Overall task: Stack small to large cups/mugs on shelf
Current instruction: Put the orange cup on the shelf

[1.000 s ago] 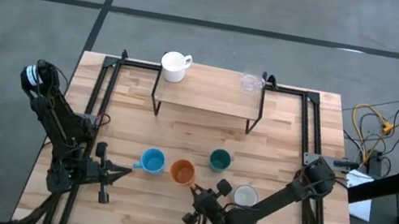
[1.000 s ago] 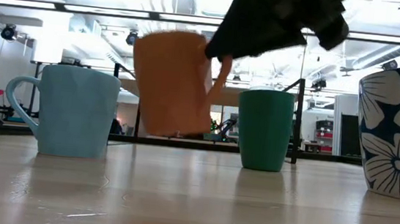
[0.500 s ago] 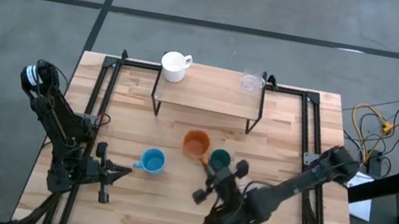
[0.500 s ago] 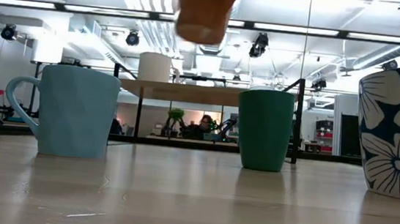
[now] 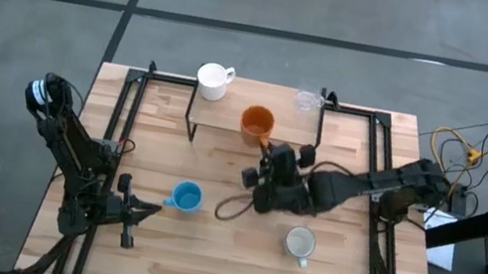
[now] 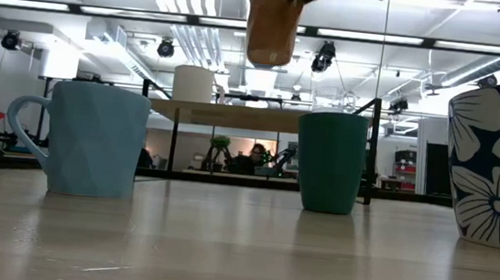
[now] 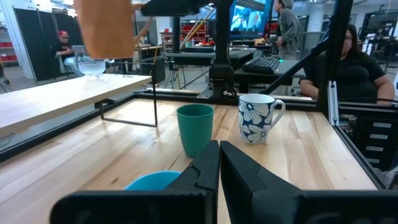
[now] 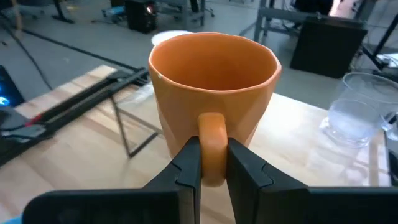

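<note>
My right gripper is shut on an orange mug, held in the air over the front edge of the light-wood shelf. On the shelf, a white mug stands at the left end and a clear glass at the right end. On the table stand a light blue mug, a dark teal cup and a flower-patterned mug. The right arm hides the teal cup in the high view. My left gripper waits shut at the table's left, near the blue mug. My right gripper pinches the orange mug's handle between its two fingers. They come from the table's near right side, slanting slightly down. The mug is lifted clear, roughly upright with its mouth up, above the shelf's height.
Black frame rails run along the table's left and right sides. A dark cable loop hangs below the right arm. The shelf board is bare between the white mug and the glass. People sit at desks beyond the table.
My right gripper has lifted the orange mug off the table beside the blue mug. It has carried the mug up and toward the far edge, to over the shelf's front. The mug, tilted a second ago, now hangs nearly upright.
</note>
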### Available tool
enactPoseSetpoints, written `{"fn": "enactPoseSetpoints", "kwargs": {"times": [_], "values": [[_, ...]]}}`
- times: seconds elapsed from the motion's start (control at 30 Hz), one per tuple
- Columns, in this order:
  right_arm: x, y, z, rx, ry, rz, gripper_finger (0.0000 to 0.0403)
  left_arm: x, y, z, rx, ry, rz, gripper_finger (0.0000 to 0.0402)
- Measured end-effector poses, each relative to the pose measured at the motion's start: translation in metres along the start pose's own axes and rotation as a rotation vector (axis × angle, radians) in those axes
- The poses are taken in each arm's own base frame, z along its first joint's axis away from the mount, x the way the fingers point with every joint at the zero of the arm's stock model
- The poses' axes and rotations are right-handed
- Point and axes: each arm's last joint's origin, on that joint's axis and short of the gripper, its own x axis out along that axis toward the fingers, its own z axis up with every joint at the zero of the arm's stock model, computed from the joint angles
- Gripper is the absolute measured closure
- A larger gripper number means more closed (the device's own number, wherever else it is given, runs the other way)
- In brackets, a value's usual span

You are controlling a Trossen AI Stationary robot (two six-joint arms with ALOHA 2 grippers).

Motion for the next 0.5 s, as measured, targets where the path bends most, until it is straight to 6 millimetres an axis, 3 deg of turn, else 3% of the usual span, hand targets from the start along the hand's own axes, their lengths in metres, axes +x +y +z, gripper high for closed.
{"fn": "enactPoseSetpoints", "kwargs": {"times": [0.2, 0.5], "values": [[0.035, -0.012, 0.014, -0.005, 0.064, -0.023, 0.0361, 0.0, 0.0, 0.0, -0.001, 0.0, 0.0, 0.0402], [0.068, -0.026, 0.026, 0.007, 0.115, -0.036, 0.0361, 0.0, 0.0, 0.0, 0.0, 0.0, 0.002, 0.0402]]}}
